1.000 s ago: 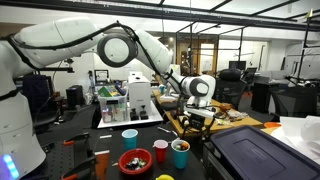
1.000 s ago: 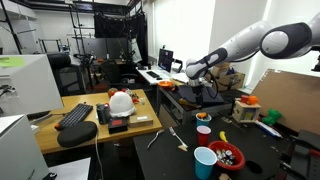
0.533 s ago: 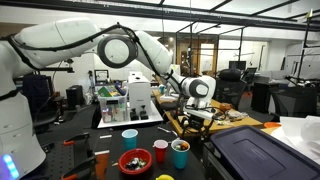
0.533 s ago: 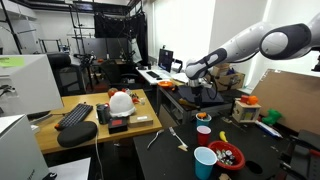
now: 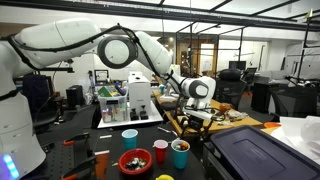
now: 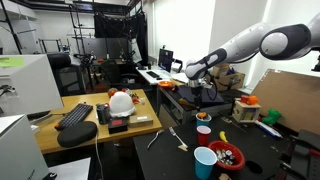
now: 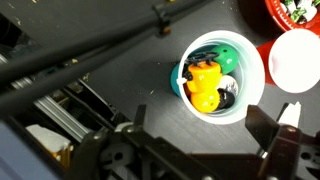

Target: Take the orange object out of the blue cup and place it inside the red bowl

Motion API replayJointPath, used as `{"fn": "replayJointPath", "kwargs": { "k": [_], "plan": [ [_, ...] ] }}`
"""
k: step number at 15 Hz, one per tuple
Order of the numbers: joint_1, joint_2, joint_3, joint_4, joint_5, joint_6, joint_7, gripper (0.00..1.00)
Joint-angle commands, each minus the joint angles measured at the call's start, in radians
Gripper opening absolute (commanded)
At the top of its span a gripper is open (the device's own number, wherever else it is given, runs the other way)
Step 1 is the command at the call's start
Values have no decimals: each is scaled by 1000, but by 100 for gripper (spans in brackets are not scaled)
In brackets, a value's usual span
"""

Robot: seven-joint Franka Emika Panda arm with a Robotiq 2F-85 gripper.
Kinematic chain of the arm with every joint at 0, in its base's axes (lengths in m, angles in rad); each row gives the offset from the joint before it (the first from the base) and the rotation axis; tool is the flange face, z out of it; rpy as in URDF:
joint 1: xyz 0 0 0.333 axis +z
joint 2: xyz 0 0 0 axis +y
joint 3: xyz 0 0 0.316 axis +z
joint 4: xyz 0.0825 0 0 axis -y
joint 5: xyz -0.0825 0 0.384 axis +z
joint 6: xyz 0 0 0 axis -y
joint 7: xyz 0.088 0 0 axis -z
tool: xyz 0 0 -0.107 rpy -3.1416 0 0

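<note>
The blue cup (image 7: 240, 92) is seen from above in the wrist view, with the orange object (image 7: 203, 86) inside it beside green and dark bits. In an exterior view the cup (image 5: 180, 155) stands on the dark table with the orange object (image 5: 180, 145) at its mouth. The red bowl (image 5: 135, 161) lies left of it, past the small red cup (image 5: 160, 151); its edge shows in the wrist view (image 7: 296, 10). My gripper (image 7: 210, 128) is open and empty, well above the blue cup. It also shows in both exterior views (image 5: 199, 117) (image 6: 205, 96).
A paler light-blue cup (image 5: 130, 137) stands behind the red bowl and shows near the table's edge (image 6: 204, 161). The red cup (image 7: 299, 58) stands close beside the blue cup. A large dark bin (image 5: 255, 150) sits right of the cups. A cluttered wooden table (image 5: 210, 120) lies behind them.
</note>
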Motion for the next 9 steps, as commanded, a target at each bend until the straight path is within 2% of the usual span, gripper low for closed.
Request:
{"fn": "replayJointPath", "kwargs": {
  "k": [1,6,9],
  "plan": [
    [11,-92,0,-200,-1,122,39,100],
    [29,-175,3,-394,-3,314,45,100],
    [48,-230,12,-515,-9,433,99,100]
  ]
}}
